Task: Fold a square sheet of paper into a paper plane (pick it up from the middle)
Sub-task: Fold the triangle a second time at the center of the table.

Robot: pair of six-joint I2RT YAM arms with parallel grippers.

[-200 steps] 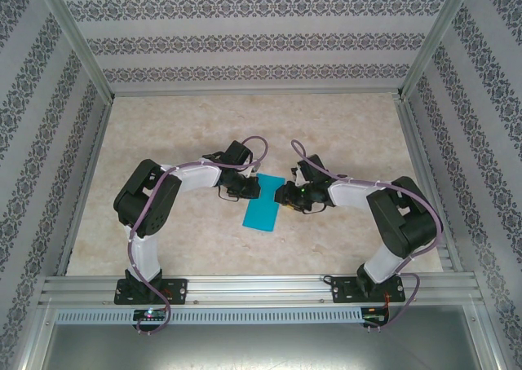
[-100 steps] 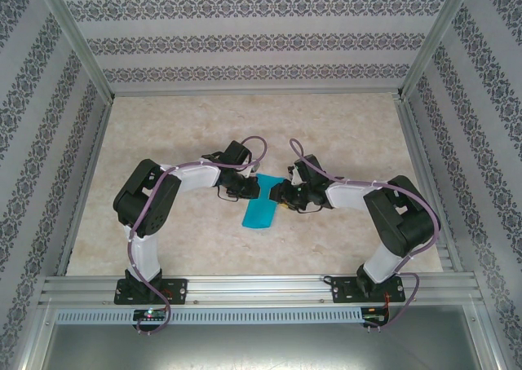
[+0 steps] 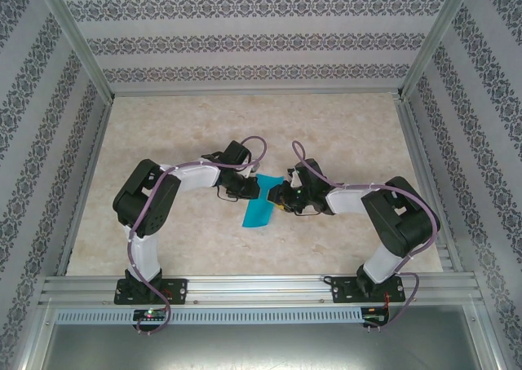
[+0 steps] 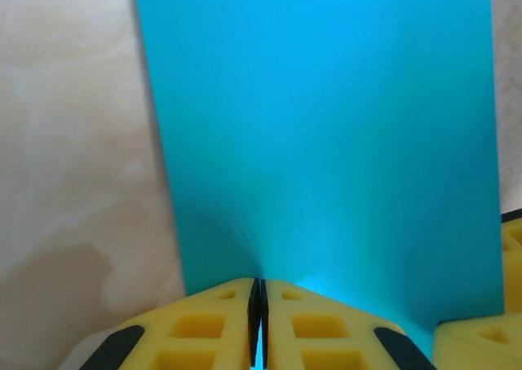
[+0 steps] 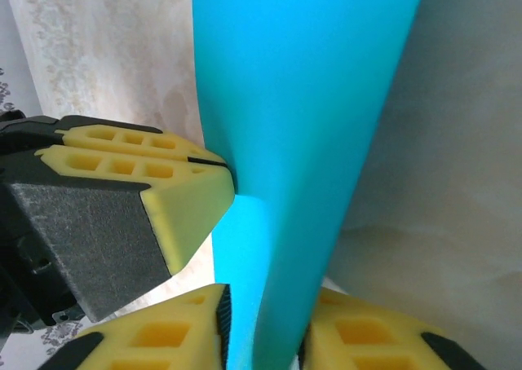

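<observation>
Left gripper [image 4: 258, 292] clamps the square sheet of paper [image 4: 326, 142] as anchor; right gripper [image 5: 265, 305] straddles it, seemingly for folding, its hold unclear.

I'm looking at a pale marbled table [image 3: 342, 134] with the teal paper [image 3: 259, 215] near its middle, its far end raised, though I can't tell whether its near end touches.
</observation>
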